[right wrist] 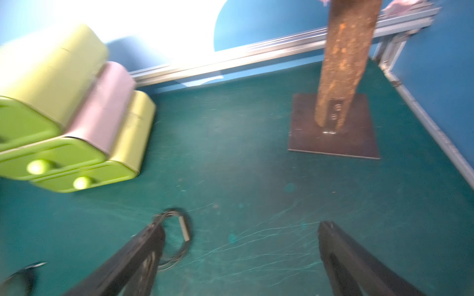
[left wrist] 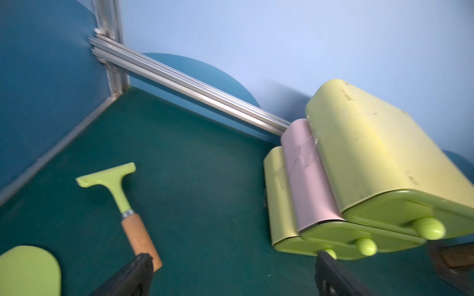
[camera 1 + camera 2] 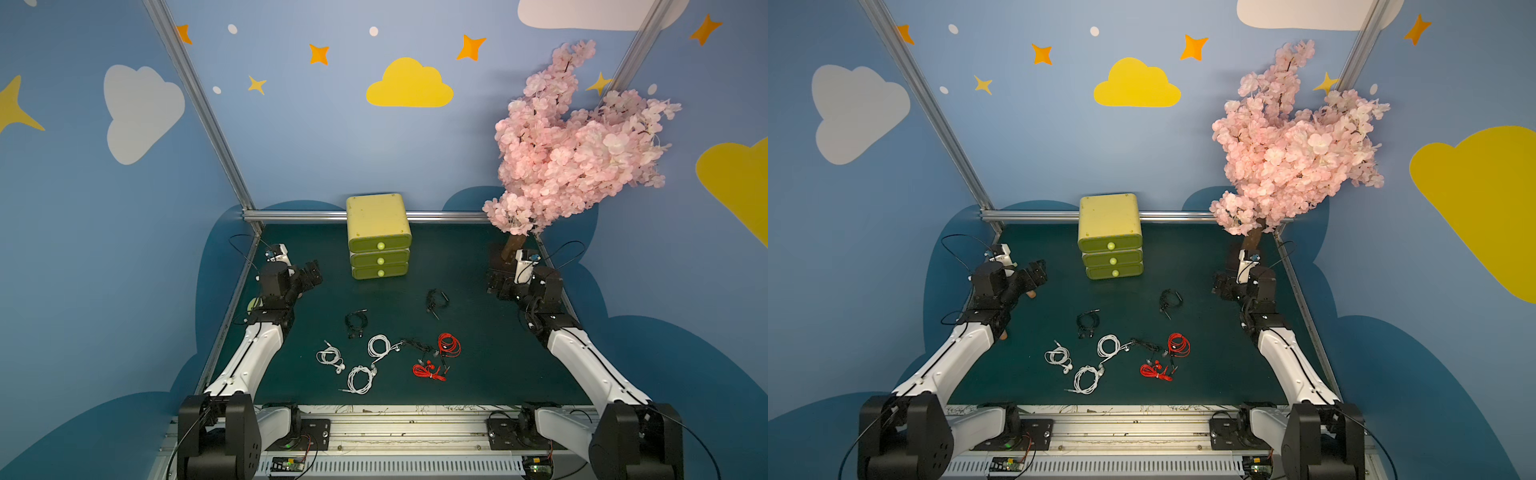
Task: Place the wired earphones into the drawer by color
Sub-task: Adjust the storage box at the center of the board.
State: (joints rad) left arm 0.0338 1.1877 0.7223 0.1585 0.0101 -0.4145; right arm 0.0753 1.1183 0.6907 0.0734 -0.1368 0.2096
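Note:
Several wired earphones lie coiled on the green mat in both top views. Three are black (image 3: 356, 322) (image 3: 436, 300) (image 3: 417, 345), three white (image 3: 330, 356) (image 3: 379, 345) (image 3: 360, 379) and two red (image 3: 449, 345) (image 3: 428, 371). The yellow-green drawer unit (image 3: 378, 237) (image 3: 1111, 237) stands at the back centre with all three drawers closed. My left gripper (image 3: 311, 274) (image 2: 233, 256) hovers open and empty left of the unit. My right gripper (image 3: 496, 286) (image 1: 241, 226) is open and empty at the right. A black coil (image 1: 177, 241) lies on the mat beside one of its fingers.
A pink blossom tree (image 3: 573, 145) rises from a square brown base (image 1: 333, 128) at the back right, close behind my right arm. A green scraper with a wooden handle (image 2: 120, 194) and a green pad (image 2: 28, 269) lie by my left gripper. Aluminium rails (image 3: 299, 215) edge the mat.

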